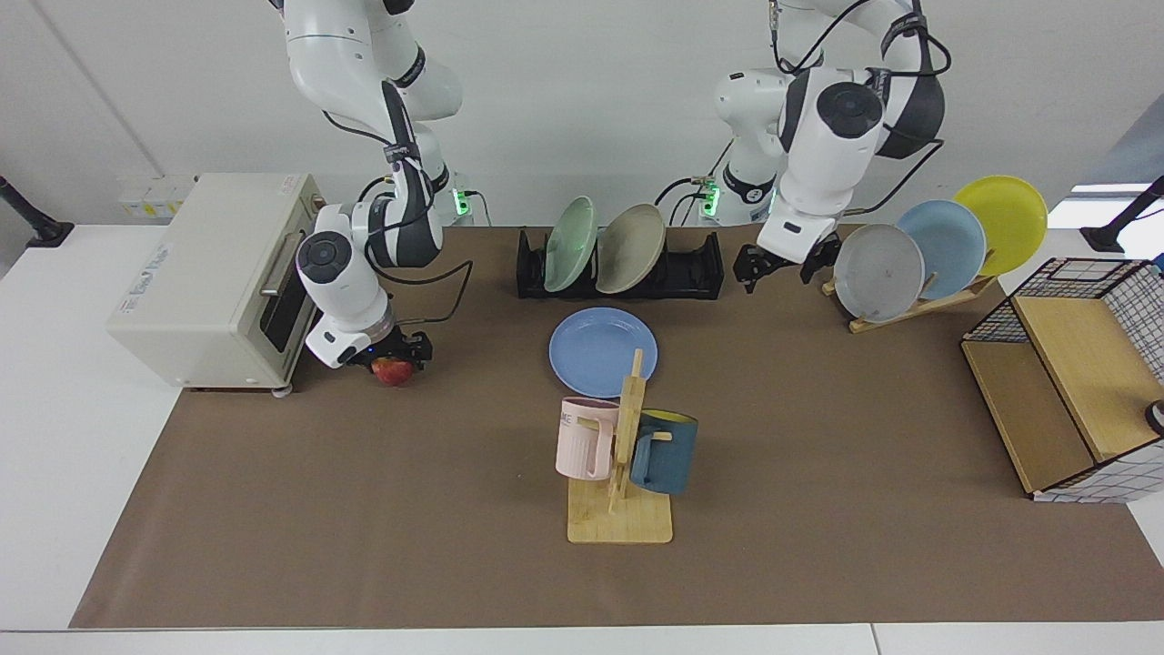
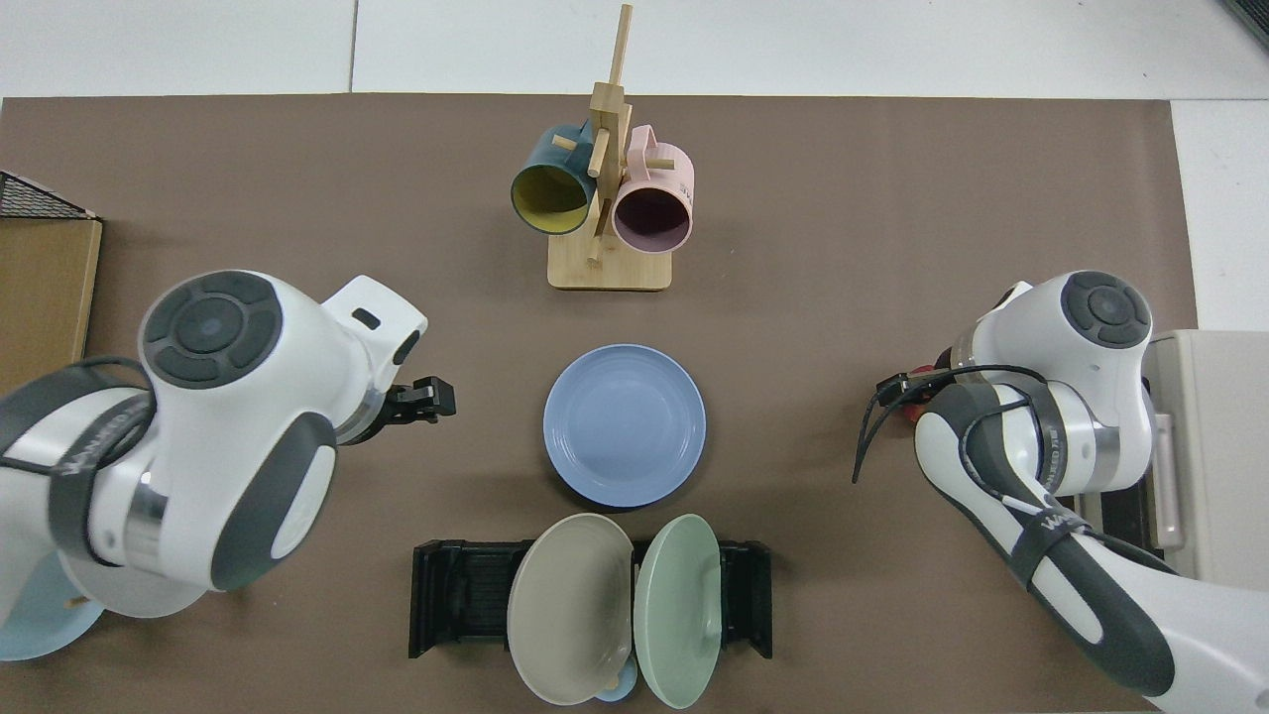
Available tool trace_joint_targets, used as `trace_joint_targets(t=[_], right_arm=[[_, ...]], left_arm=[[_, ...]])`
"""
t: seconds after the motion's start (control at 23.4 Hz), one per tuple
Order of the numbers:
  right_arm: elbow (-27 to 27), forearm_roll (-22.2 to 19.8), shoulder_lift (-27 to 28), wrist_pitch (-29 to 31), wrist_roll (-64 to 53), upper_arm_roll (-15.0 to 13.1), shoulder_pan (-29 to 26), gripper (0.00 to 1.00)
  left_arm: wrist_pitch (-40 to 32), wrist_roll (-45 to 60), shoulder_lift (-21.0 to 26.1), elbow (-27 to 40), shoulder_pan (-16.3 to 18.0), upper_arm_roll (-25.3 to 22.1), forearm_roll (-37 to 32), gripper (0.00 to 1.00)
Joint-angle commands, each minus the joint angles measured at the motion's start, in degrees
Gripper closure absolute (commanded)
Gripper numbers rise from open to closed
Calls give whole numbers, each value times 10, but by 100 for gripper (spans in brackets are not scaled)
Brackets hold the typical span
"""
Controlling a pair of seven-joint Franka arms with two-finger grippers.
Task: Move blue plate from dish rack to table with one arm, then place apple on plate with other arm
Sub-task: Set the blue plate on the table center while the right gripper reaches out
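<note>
already the blue plate (image 1: pixel 602 338) lies flat on the table (image 1: pixel 818 546), on the brown mat just in front of the dish rack (image 1: pixel 691 273), so the first half of the task looks done. the left gripper (image 1: pixel 776 266) hangs empty above the mat with its fingers apart, between the dish rack and the wooden plate rack (image 1: pixel 918 305), well clear of the plate. what is left is the apple (image 1: pixel 392 369): it sits on the mat beside the toaster oven (image 1: pixel 214 273), well apart from the plate, and the right gripper (image 1: pixel 396 350) is down on top of it; whether its fingers have closed on the fruit cannot be told from either view. the path from apple to plate runs over bare mat. the mug tree (image 1: pixel 623 455) with its pink and dark blue mugs stands just in front of the plate, and the green plate (image 1: pixel 571 244) and beige plate (image 1: pixel 630 247) lean in the dish rack just behind it, so the drop probably has to come from above.
</note>
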State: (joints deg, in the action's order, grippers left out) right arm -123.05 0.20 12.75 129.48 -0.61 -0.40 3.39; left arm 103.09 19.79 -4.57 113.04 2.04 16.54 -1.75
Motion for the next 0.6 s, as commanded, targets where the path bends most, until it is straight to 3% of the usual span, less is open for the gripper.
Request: trace_joint_targets(t=[0.0, 0.04, 0.13, 0.39, 0.56], right_arm=[[-6, -25, 0, 14, -35, 3, -5, 83], [-2, -25, -1, 11, -35, 3, -5, 90], [12, -24, -9, -5, -35, 3, -1, 95], [48, -19, -52, -77, 29, 3, 45, 97], [83, -19, -55, -113, 94, 3, 84, 97]], left_arm=[[-53, -69, -9, -31, 2, -48, -8, 0], [-59, -84, -11, -33, 2, -59, -8, 0], [-65, -114, -17, -41, 2, -76, -6, 0], [-76, -200, -32, -50, 2, -134, -3, 0], [-77, -198, -32, -55, 1, -135, -2, 0]])
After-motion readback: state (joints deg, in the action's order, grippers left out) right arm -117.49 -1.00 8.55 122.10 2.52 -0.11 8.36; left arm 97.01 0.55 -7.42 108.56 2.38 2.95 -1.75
